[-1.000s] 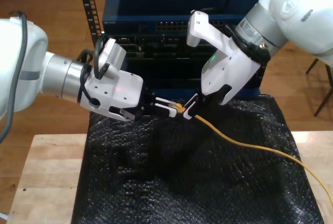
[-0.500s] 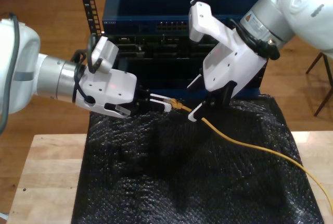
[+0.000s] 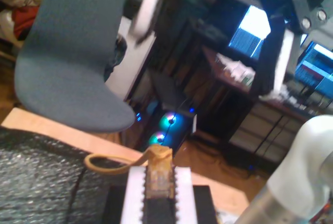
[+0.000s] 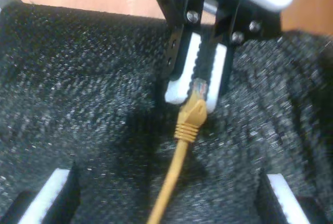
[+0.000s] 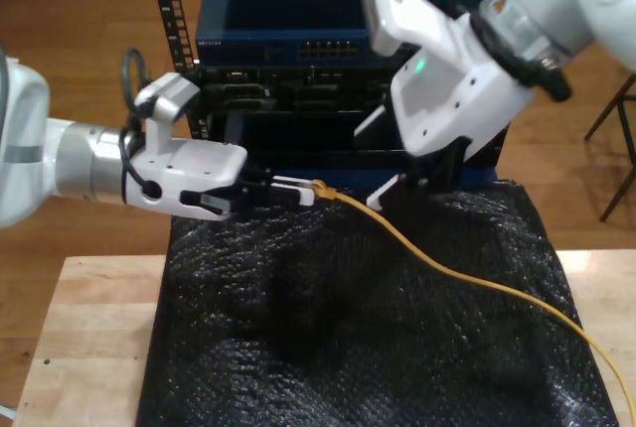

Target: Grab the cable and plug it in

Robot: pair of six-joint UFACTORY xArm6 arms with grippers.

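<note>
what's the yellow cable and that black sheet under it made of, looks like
The cable looks like a flexible plastic jacket, matte yellow-orange; it sags in a smooth curve. Its plug seems clear hard plastic, with metal contacts glinting inside. The black sheet is probably bubble wrap or textured plastic film: glossy, dimpled and rumpled.

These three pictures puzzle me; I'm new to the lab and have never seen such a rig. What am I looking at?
Two white robot arms work over a wooden table covered by a black padded sheet. One picture is taken from a camera off the arms; the other two from cameras on the grippers. My first gripper, at the exterior view's left, pinches the plug end of the yellow cable, which trails across the sheet. My second gripper, at that view's right, is open above the cable. Behind the table stands a blue network switch with ports.
</note>
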